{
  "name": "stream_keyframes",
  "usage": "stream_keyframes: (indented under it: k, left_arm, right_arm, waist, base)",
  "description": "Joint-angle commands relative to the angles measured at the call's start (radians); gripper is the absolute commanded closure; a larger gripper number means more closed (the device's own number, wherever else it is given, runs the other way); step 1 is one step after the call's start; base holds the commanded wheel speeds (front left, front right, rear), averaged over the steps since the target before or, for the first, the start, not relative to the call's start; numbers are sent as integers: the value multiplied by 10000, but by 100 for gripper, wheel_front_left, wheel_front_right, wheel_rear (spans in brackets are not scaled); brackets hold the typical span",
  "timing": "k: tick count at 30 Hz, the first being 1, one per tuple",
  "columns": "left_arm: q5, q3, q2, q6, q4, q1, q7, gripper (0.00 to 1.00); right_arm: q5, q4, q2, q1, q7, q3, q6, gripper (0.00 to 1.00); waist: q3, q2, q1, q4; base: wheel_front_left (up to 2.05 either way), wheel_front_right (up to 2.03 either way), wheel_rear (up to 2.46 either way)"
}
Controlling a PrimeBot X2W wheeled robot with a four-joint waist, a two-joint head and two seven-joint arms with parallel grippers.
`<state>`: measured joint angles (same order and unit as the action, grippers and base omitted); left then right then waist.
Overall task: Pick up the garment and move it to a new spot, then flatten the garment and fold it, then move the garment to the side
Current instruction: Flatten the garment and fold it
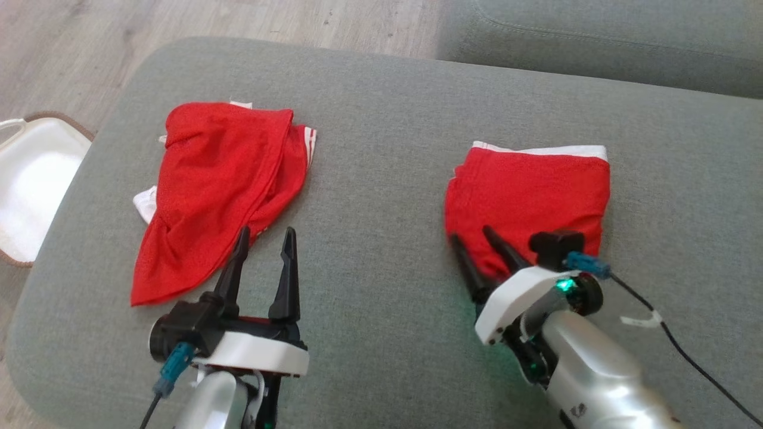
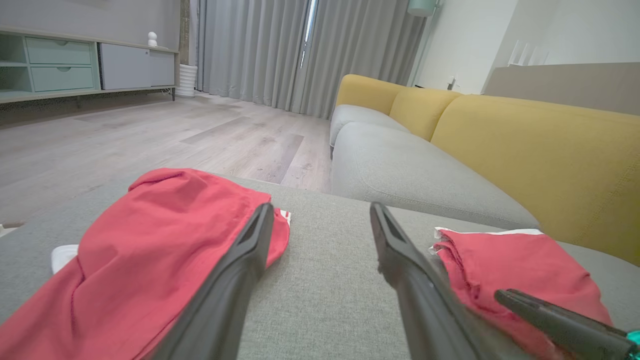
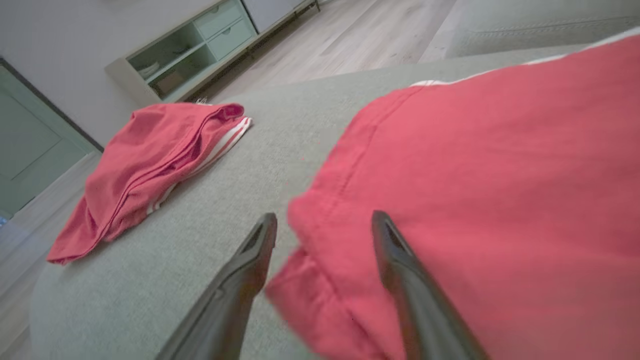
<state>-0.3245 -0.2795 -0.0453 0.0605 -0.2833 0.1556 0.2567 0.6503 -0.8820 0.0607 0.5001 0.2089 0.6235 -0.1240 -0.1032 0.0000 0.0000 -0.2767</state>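
Nearby: white tub [image 1: 33, 179] on floor [image 1: 89, 36] off ottoman's [image 1: 381, 107] L edge; gray sofa [image 1: 596, 42] past far edge, w/ yellow backrest [image 2: 525, 150]; cabinet [image 2: 60, 65] and curtains [image 2: 280, 50] across room.
In way: crumpled garment [image 1: 214, 179] sits on L side, right ahead of L claw [image 1: 266, 232]; black cable [image 1: 685, 351] trails off R arm.
Task item: folded garment [image 1: 530, 190] flat on R side, white band along far edge.
Edges: crumpled one's near tip close to ottoman's L-front edge.
Open room: bare gray strip btwn the two garments; more past folded one's R side.
Writing: white tag [image 1: 641, 320] on cable, too small to read.
L claw: spread wide, nothing btwn fingers; L finger over crumpled garment's near-R edge, contact unclear.
R claw [image 1: 471, 233]: fingers apart, straddling folded garment's near-L corner; not pinching.
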Motion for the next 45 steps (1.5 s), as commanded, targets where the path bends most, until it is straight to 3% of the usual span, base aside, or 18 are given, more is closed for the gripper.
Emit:
stream_keyframes:
  k: [1, 9, 13, 17, 19, 23, 27, 30, 33, 42, 43, 44, 45]
  left_arm:
    - [-21, 366, -49, -85, 289, 318, 51, 0]
    - [-11, 496, -49, -96, 322, 295, 51, 0]
    - [26, 587, -49, -82, 414, 315, 51, 0]
    - [56, 742, -49, -76, 682, 363, 51, 0]
    - [78, 834, -49, -78, 877, 397, 51, 0]
    - [98, 1014, -49, -34, 1308, 455, 51, 0]
    - [-34, 1193, -49, 111, 1631, 476, 51, 0]
    - [74, 1273, -49, 188, 1540, 429, 51, 0]
    - [150, 1316, -49, 266, 1446, 354, 51, 0]
    - [88, 1353, -49, 348, 1386, 299, 51, 0]
    - [80, 1324, -49, 352, 1394, 335, 51, 0]
    - [75, 1285, -49, 353, 1400, 376, 51, 0]
    - [72, 1241, -49, 353, 1407, 416, 51, 0]
  right_arm:
    - [53, 209, -105, 272, -15, 365, -67, 0]
    - [421, 415, -105, 270, -497, 1487, -67, 0]
    - [491, 605, -103, 502, -104, 1389, -67, 0]
    - [-461, 593, 212, 901, 454, 411, -67, 0]
    - [-1230, 862, 446, 964, 514, -699, -67, 0]
    - [-3385, 2611, 523, 110, 524, -3356, -67, 0]
    - [-5270, 4690, 26, -1537, 526, -5568, -67, 0]
    - [-5720, 5504, -84, -2230, 527, -6048, -67, 0]
    - [-5441, 6001, -98, -2695, 527, -6068, -67, 0]
    - [-5368, 6362, -103, -2964, 528, -5936, -67, 0]
    - [-5401, 6390, -103, -2925, 528, -5892, -67, 5]
    - [-5468, 6433, -103, -2867, 528, -5848, -67, 100]
    - [-5552, 6454, -103, -2795, 528, -5799, -67, 100]
  waist:
    - [24, 0, 0, 75]
    - [104, 0, 0, 538]
    - [156, 0, 0, 955]
    - [180, 0, 0, 1438]
    - [157, 0, 0, 1677]
    - [56, 0, 0, 2117]
    - [-70, 0, 0, 2541]
    - [-107, 0, 0, 2740]
    - [-123, 0, 0, 2857]
    - [-284, 0, 0, 2796]
    - [-326, 0, 0, 2734]
    - [-376, 0, 0, 2661]
    - [-435, 0, 0, 2584]
  base:
    - [0, 0, 0]
    - [0, 0, 0]
    - [0, 0, 0]
    - [0, 0, 0]
    - [0, 0, 0]
    - [0, 0, 0]
    - [0, 0, 0]
    - [0, 0, 0]
    - [0, 0, 0]
    - [0, 0, 0]
    - [0, 0, 0]
    - [0, 0, 0]
    - [0, 0, 0]
